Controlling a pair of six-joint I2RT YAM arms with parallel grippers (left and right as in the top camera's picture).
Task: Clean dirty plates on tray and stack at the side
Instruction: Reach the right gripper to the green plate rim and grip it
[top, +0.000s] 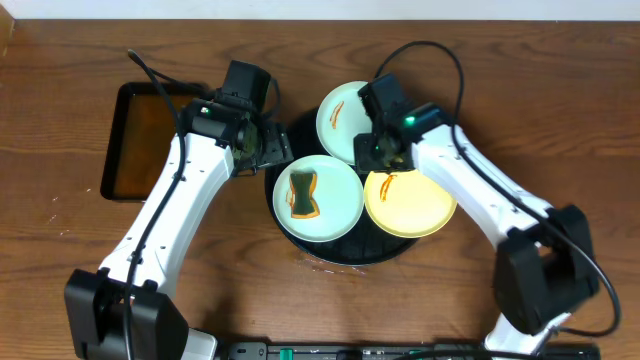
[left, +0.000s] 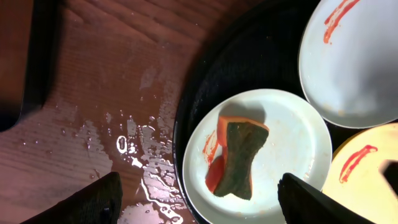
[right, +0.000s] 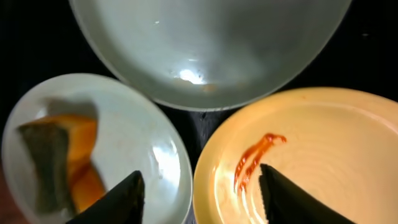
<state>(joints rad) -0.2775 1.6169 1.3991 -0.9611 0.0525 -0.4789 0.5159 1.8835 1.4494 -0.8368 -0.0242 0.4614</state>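
Left wrist view: a smeared mint plate (left: 292, 143) sits on the tray's (left: 249, 56) front-left part and carries a sponge (left: 239, 158). The sponge's long axis runs crosswise to the left gripper (left: 199, 177), whose jaws are spread wide just short of it. The right gripper (right: 201, 171), jaws also apart, hovers over the tray's middle and looks farther off.

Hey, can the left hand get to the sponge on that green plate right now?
Probably yes. The left hand is open close by, the sponge lies uncovered on the near mint plate, and the right hand is by the yellow plate.
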